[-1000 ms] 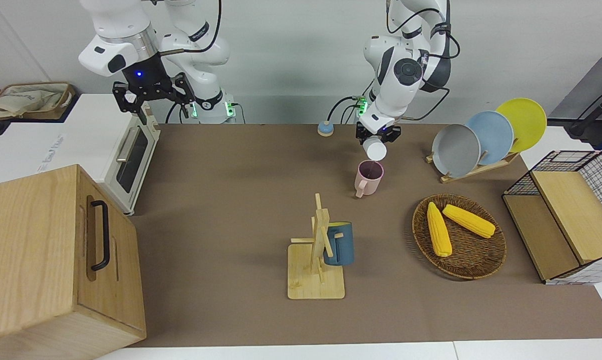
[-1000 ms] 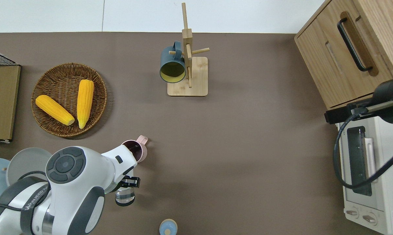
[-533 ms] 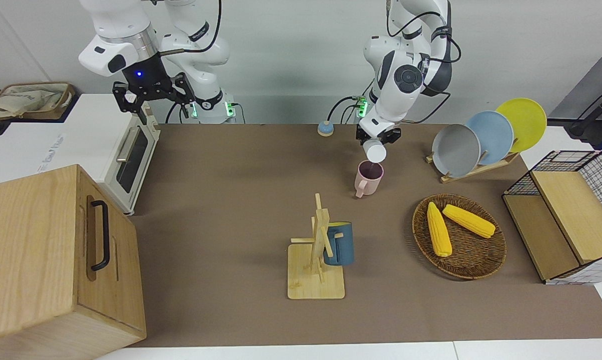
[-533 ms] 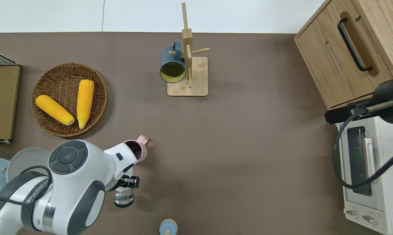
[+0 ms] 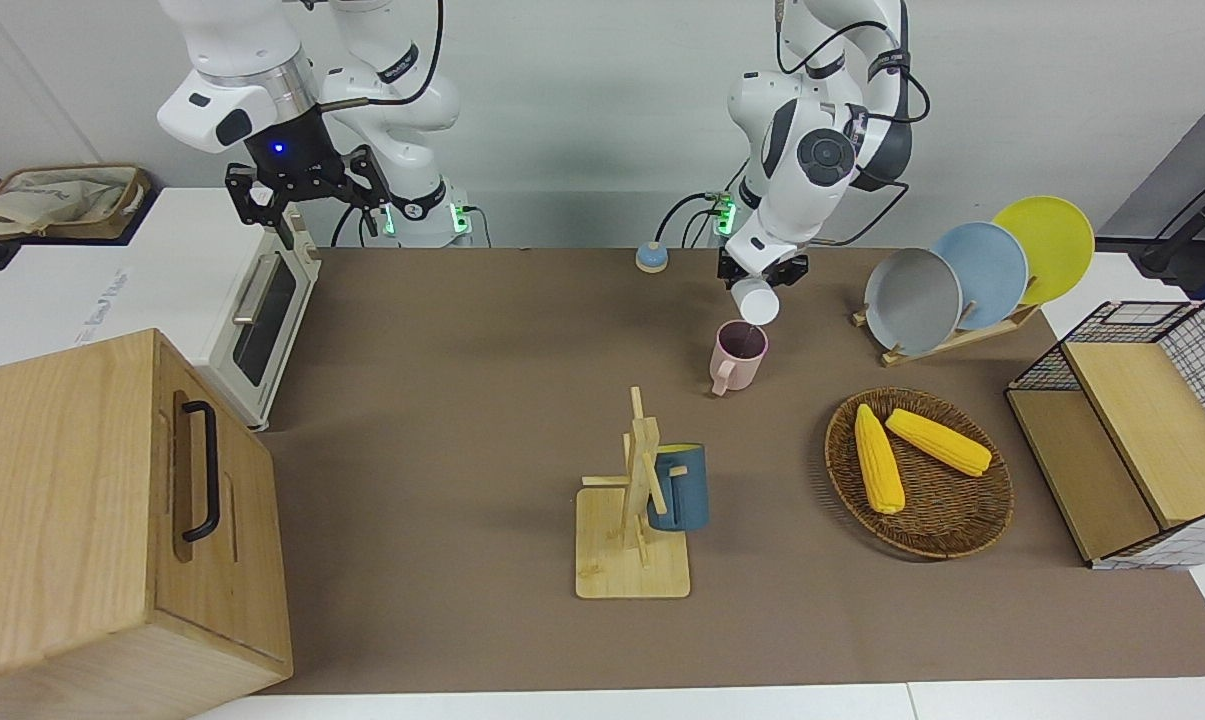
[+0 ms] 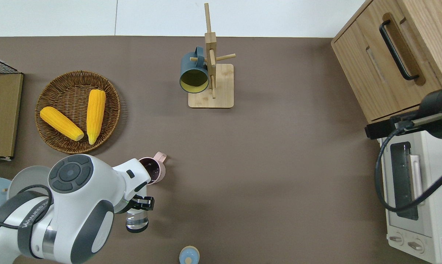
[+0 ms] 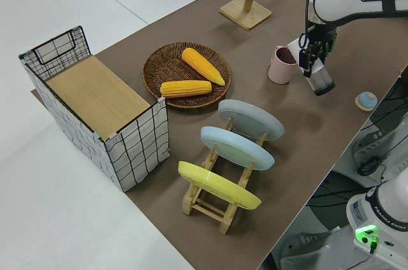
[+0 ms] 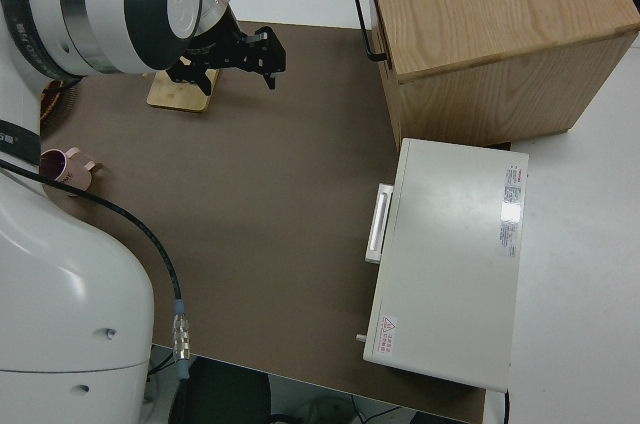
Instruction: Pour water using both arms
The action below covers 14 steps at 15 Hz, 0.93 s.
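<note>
My left gripper [image 5: 760,272] is shut on a clear bottle [image 5: 757,300], held tipped in the air with one end just above the rim of a pink mug [image 5: 740,357]. In the overhead view the bottle [image 6: 135,222] juts out from the left gripper [image 6: 140,202] toward the robots, and the arm hides part of the pink mug [image 6: 157,169]. The left side view shows the bottle [image 7: 320,79] slanting beside the mug [image 7: 280,65]. My right gripper [image 5: 297,195] is open and parked.
A small blue round cap [image 5: 650,258] lies near the robots. A wooden mug tree [image 5: 637,500] carries a blue mug [image 5: 680,487]. A wicker basket [image 5: 962,530] holds two corn cobs. A plate rack [image 5: 947,340], wire crate [image 5: 1132,430], toaster oven [image 5: 262,310] and wooden cabinet [image 5: 112,520] line the table's ends.
The left arm's wrist and elbow have turned a little, carrying the bottle slightly toward the left arm's end of the table. Mug and right arm have not moved.
</note>
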Each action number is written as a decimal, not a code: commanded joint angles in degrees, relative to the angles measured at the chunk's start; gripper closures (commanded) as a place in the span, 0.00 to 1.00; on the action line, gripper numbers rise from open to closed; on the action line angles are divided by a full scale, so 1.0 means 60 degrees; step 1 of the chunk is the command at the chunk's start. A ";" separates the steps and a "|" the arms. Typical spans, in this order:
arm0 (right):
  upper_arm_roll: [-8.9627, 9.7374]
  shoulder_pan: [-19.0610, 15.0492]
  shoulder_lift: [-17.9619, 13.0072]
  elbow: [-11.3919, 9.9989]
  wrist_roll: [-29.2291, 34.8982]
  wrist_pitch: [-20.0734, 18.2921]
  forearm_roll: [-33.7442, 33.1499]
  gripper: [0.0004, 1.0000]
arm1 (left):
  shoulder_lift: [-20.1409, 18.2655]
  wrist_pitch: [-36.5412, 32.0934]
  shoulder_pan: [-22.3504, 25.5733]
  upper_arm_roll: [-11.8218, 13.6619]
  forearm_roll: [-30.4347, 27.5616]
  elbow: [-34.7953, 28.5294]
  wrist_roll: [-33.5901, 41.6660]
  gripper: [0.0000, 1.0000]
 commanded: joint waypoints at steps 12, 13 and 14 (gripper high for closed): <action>0.0032 -0.0025 -0.0085 -0.0065 -0.0033 -0.0090 -0.0078 0.01 | 0.0007 -0.0621 0.0103 -0.0006 0.0164 0.0498 0.0092 1.00; 0.0032 -0.0025 -0.0085 -0.0065 -0.0033 -0.0090 -0.0078 0.01 | 0.0007 -0.0621 0.0103 -0.0006 0.0164 0.0498 0.0092 1.00; 0.0032 -0.0025 -0.0085 -0.0065 -0.0033 -0.0090 -0.0078 0.01 | 0.0007 -0.0621 0.0103 -0.0006 0.0164 0.0498 0.0092 1.00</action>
